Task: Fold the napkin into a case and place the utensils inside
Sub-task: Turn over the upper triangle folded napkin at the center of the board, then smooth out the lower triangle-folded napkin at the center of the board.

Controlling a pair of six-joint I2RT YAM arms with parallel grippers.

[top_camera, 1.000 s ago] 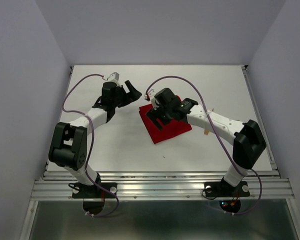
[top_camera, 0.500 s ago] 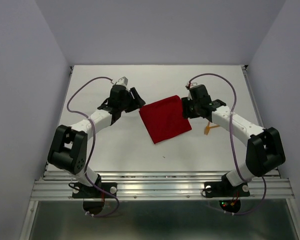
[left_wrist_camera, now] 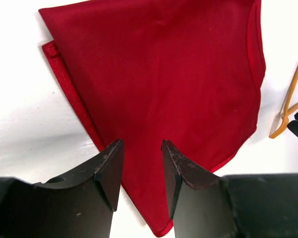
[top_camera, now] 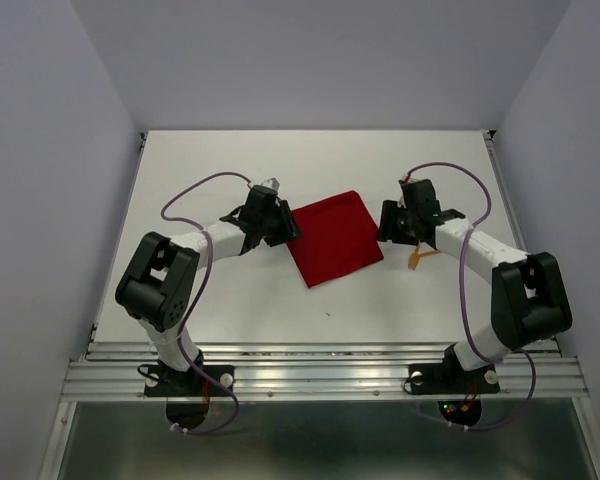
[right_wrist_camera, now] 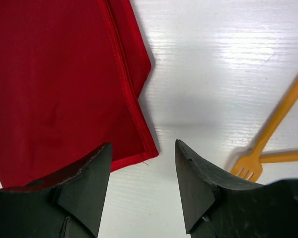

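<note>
The red napkin (top_camera: 333, 238) lies flat and folded on the white table, and also shows in the left wrist view (left_wrist_camera: 164, 74) and the right wrist view (right_wrist_camera: 54, 74). My left gripper (top_camera: 290, 228) is partly closed at its left edge, with the fingers low over the cloth (left_wrist_camera: 141, 146). My right gripper (top_camera: 384, 227) is open at its right edge, with the jaws either side of the napkin's near corner (right_wrist_camera: 141, 146). The orange utensils (top_camera: 419, 258) lie on the table right of the napkin. The fork (right_wrist_camera: 273, 129) lies by my right finger. Two utensils show at the edge of the left wrist view (left_wrist_camera: 290, 94).
The white table (top_camera: 230, 290) has a raised rail along its right side (top_camera: 520, 240) and a metal rail at the front (top_camera: 320, 365). Grey walls close in the left, back and right.
My right arm has drawn back from over the napkin to its right edge. My left gripper has come down and right to the napkin's left edge. The napkin now lies uncovered.
</note>
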